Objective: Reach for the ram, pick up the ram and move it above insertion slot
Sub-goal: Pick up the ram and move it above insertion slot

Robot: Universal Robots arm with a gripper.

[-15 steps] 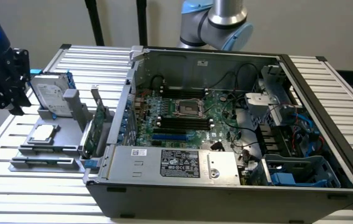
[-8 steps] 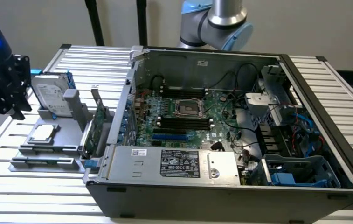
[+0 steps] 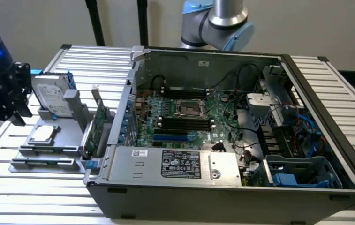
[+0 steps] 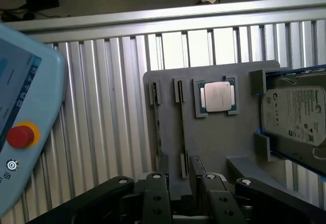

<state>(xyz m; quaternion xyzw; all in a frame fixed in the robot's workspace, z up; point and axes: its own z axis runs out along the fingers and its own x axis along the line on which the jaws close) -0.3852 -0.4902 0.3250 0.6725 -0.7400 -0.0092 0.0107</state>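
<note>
"Grey holder plate (image 4: 216,145), then: is the ram on it?"

"I judge so. The ram (image 4: 182,127) stands on edge in the narrow rail next to the processor chip (image 4: 218,95), so from the wrist it reads as one thin dark line (a second rail (image 4: 157,127) runs parallel on the side away from the chip, and I cannot tell whether that one is filled)."

"And the gripper?"

"The gripper (image 4: 179,169) hangs over the plate's edge, jaws apart at a middling width and holding nothing. The stick's nearest end lies just ahead of the gap between the fingers (image 4: 153,188)."

"Which way does its long axis run?"

"Straight away from the gripper, roughly in line with that gap, not across it. So one finger lies to each side of the stick's flat faces. The reach, as I read it, turns on keeping centred over that line while closing on the stick's middle."

"Where is the target?"

"The insertion slot (image 3: 184,123) is one of the black sockets on the board inside the open case (image 3: 227,201). It is well apart from the plate, toward the exterior view's right, and its length looks roughly parallel to the rails."

"Progress?"

"Reaching only; nothing is lifted."
</note>
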